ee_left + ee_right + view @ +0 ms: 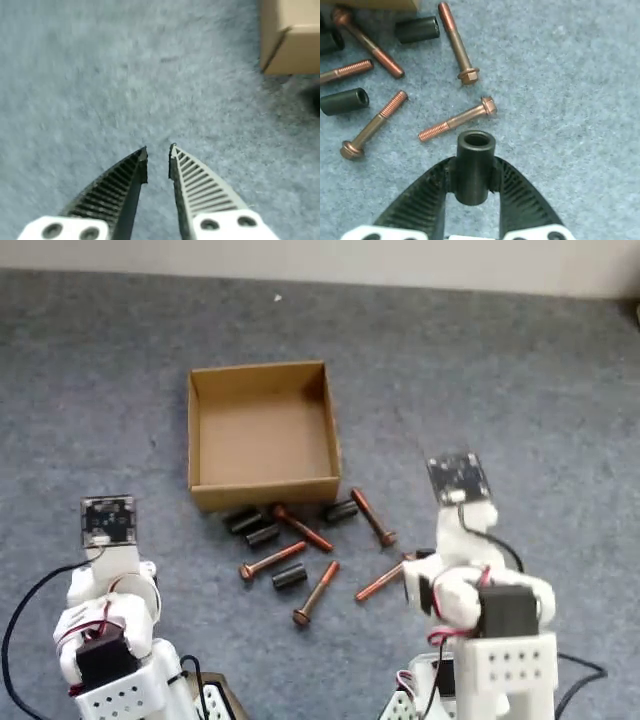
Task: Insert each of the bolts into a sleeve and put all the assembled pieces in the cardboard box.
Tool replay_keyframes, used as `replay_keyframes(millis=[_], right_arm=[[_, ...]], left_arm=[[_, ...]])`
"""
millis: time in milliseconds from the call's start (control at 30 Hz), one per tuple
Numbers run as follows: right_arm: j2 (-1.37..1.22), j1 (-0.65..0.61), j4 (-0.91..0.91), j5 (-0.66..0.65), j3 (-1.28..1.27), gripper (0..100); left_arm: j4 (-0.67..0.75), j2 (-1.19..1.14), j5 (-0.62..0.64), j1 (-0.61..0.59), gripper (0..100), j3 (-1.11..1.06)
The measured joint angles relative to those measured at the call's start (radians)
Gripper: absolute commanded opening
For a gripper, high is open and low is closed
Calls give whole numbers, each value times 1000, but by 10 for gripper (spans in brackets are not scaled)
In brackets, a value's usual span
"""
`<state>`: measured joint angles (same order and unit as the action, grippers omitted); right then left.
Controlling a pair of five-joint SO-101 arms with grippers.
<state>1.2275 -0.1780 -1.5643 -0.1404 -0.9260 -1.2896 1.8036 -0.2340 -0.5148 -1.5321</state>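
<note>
Your right tool is clamped on a black sleeve. The sleeve's open bore points away from the wrist, just above the grey desk. One copper bolt lies on the desk just beyond the sleeve's mouth, not touching it.

Your left tool hangs over a bare patch of desk with its jaws slightly apart and nothing between them. A corner of the cardboard box is nearby.

From the high view, the cardboard box stands upright and open-topped at mid-desk, between and ahead of your two arms. Five copper bolts lie scattered flat in front of its near wall, pointing different ways. Four loose sleeves lie on their sides among them. Two of these sit side by side just beside the box's front wall, one is near its front corner on your right, and one is between two bolts.
</note>
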Motion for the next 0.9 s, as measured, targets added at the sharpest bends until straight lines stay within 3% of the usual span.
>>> replay_keyframes(millis=[200,400,600,767,900], right_arm=[[216,84,51,14,-114,5],[358,109,57,14,-130,5],[374,109,60,17,-152,5],[374,170,69,55,-152,5],[373,269,132,84,-152,5]], left_arm=[[-2,0,-123,52,98,117],[-68,-89,-135,74,98,318],[-175,-520,-135,189,98,643],[-273,-911,-126,379,98,913],[-267,-1065,-34,552,104,1042]])
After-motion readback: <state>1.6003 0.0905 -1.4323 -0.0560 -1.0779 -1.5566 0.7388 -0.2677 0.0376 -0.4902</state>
